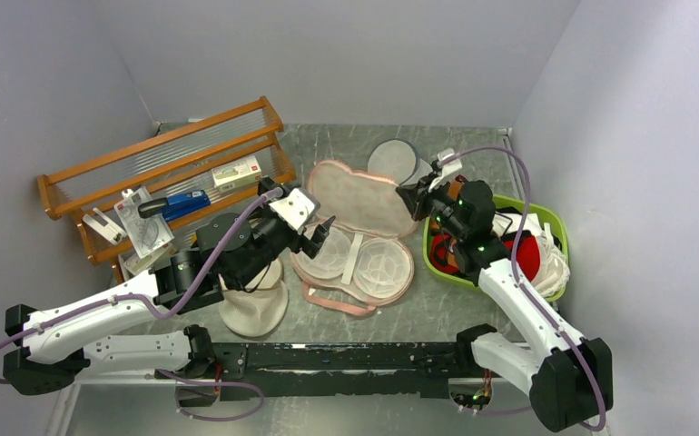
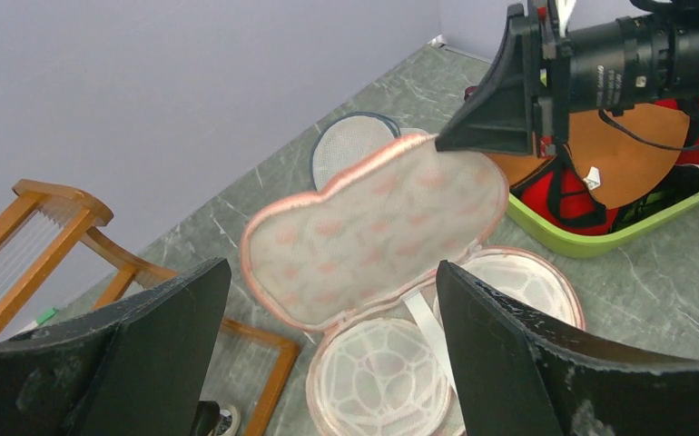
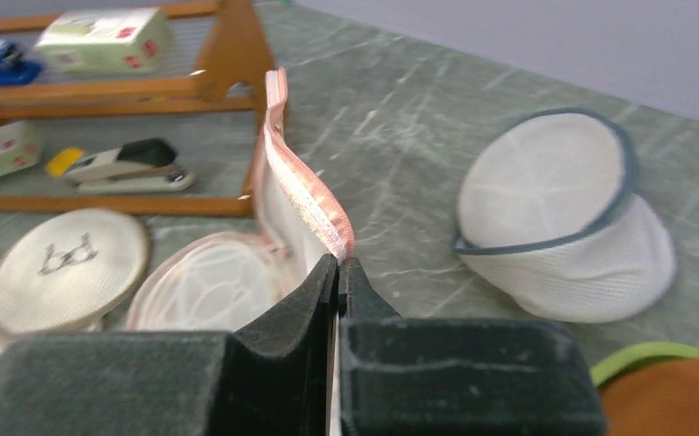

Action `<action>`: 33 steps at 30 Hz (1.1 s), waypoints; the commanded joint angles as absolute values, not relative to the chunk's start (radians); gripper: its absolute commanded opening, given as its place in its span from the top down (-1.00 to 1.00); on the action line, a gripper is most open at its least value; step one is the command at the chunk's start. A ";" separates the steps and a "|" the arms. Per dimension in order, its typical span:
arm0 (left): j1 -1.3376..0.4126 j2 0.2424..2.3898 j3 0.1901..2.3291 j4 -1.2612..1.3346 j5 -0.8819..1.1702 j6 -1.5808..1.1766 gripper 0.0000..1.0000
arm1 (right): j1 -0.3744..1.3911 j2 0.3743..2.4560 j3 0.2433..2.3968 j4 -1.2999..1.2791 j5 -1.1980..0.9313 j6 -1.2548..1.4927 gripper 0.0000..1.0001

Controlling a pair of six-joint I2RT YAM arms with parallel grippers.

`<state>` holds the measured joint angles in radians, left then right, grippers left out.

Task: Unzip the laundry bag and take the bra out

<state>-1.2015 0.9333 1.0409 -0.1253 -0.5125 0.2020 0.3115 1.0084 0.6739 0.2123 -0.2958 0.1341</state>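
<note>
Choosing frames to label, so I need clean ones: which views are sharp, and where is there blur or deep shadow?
Top external: evenly lit, sharp throughout, only soft shadows on the table. Left wrist: the laundry bag lid is crisp, the near jaws dark and slightly soft. Right wrist: the jaws fill the foreground fairly sharp, the wooden rack behind is soft, the white mesh pouch blurred.

laundry bags: 3 – pink padded bag (image 2: 373,236), cream mesh bag (image 3: 64,259), round white pouch (image 3: 555,218)
bras: 1 orange bra (image 2: 632,150); red bras (image 2: 559,195) can't be counted (tangled heap)
green basket (image 2: 600,243): 1
wooden rack (image 3: 237,54): 1
staplers: 2 – blue stapler (image 1: 182,204), black stapler (image 3: 128,165)
small boxes (image 3: 101,36): 2
</note>
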 commanded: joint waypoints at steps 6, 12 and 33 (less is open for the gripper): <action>-1.210 0.920 1.089 -0.136 -0.531 0.212 -0.91 | 0.353 0.913 0.520 0.284 -0.683 0.216 1.00; -1.211 0.931 1.090 -0.135 -0.532 0.213 -0.91 | 0.365 0.902 0.363 0.422 -0.841 0.444 1.00; -1.212 0.946 1.091 -0.138 -0.525 0.206 -0.90 | 0.362 0.979 0.290 -0.017 -0.648 0.582 1.00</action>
